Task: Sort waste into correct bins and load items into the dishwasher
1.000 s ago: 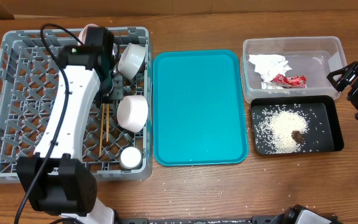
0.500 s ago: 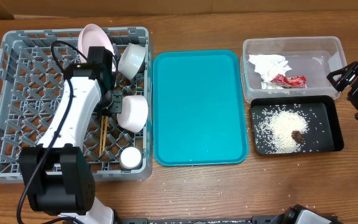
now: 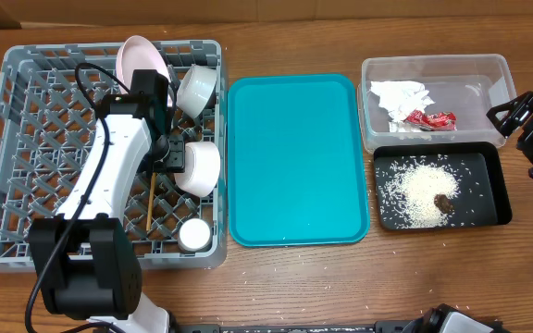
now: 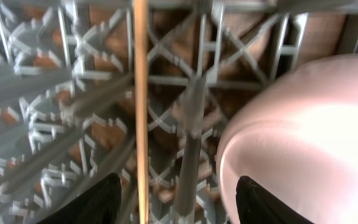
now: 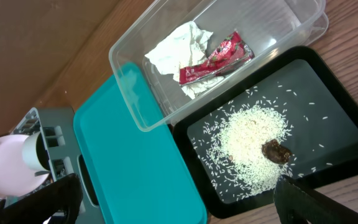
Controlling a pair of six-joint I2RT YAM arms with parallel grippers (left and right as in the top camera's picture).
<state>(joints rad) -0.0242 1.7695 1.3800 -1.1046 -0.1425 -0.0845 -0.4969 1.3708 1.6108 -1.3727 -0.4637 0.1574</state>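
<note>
My left gripper (image 3: 162, 154) hangs low inside the grey dishwasher rack (image 3: 26, 139), jaws open. A thin wooden chopstick (image 4: 141, 106) runs between the fingers (image 4: 98, 202), touching neither, and lies on the lattice (image 3: 151, 199). A pale bowl (image 4: 303, 143) sits just right of the gripper (image 4: 179, 208). A pink plate (image 3: 142, 60), two white bowls (image 3: 197, 88) and a small cup (image 3: 193, 234) stand in the rack. My right gripper (image 3: 505, 116) is open and empty beside the clear tub (image 3: 368, 102), which holds the napkin (image 3: 401, 95) and red wrapper (image 3: 430, 118). Rice (image 3: 419, 190) and a brown lump (image 3: 442, 202) lie in the black tray (image 3: 502, 185).
A bare teal tray (image 3: 294, 157) lies between the rack and the bins. The right wrist view looks down on the tub (image 5: 142, 99), black tray (image 5: 334, 106) and teal tray (image 5: 135, 162). The wooden table near the front is bare.
The left arm drew back toward the front of the rack, uncovering the pink plate. Its jaws then opened around the chopstick. The right arm stayed still.
</note>
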